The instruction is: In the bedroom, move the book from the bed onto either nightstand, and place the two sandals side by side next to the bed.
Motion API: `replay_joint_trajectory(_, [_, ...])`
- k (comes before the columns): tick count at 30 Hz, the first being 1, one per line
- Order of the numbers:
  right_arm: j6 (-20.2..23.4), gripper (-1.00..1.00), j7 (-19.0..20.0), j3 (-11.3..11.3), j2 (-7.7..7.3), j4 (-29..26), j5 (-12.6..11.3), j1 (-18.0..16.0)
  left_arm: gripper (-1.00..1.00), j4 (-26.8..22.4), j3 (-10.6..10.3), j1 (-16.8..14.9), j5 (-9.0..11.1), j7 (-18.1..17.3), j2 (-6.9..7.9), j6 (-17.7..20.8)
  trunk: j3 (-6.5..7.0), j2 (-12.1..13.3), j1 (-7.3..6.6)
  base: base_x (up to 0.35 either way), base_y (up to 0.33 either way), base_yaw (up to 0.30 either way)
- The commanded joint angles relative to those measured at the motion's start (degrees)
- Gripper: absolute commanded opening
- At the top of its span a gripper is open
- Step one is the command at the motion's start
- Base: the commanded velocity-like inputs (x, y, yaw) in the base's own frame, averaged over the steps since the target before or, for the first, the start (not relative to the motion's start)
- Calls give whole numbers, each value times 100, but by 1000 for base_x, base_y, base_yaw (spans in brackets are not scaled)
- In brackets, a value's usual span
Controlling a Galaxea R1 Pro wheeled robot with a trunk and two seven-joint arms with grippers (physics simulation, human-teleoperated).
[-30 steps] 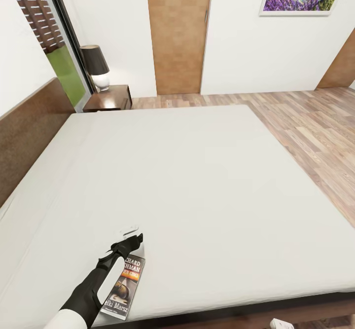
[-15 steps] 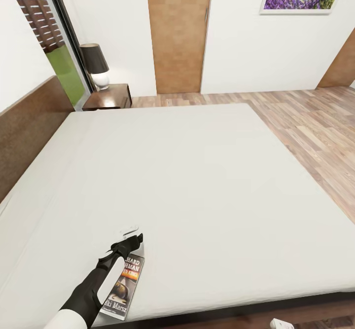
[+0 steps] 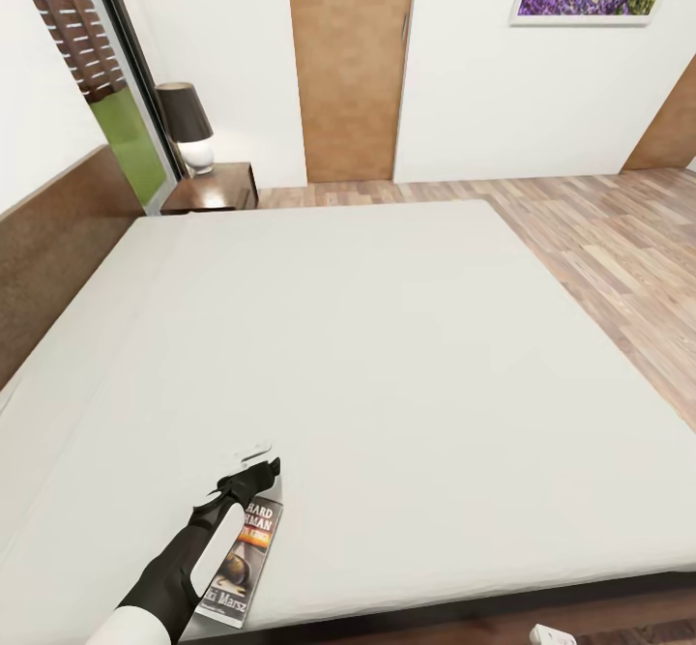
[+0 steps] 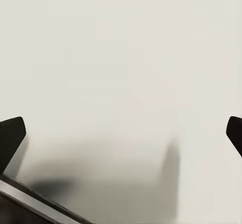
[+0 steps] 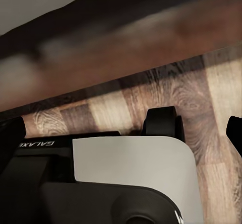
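The black left gripper (image 3: 259, 473) hovers over the pale grey-white mattress of the large bed (image 3: 387, 336), fingers spread apart, just past the thin dark paperback book (image 3: 242, 560) lying at the bed's near edge. The right gripper's (image 5: 121, 128) fingers are also spread, over the wood-plank floor (image 5: 166, 95).
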Motion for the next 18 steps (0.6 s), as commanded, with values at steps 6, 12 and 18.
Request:
replay_joint_trajectory(6, [23, 100, 25, -25, -2, -2, -13, -3, 100, -11, -17, -1, 54, 46, 3, 15, -76, -164, 88, 0, 0, 0])
replay_joint_trajectory(12, [23, 100, 25, -27, -2, -2, -13, -2, 100, -23, -10, -2, 64, 47, 3, 15, -76, -164, 88, 0, 0, 0])
replay_joint_trajectory(18, [23, 100, 25, -26, 0, -2, -13, -4, 100, -20, -8, -1, 63, 54, 3, 15, -76, -164, 88, -96, 0, 0])
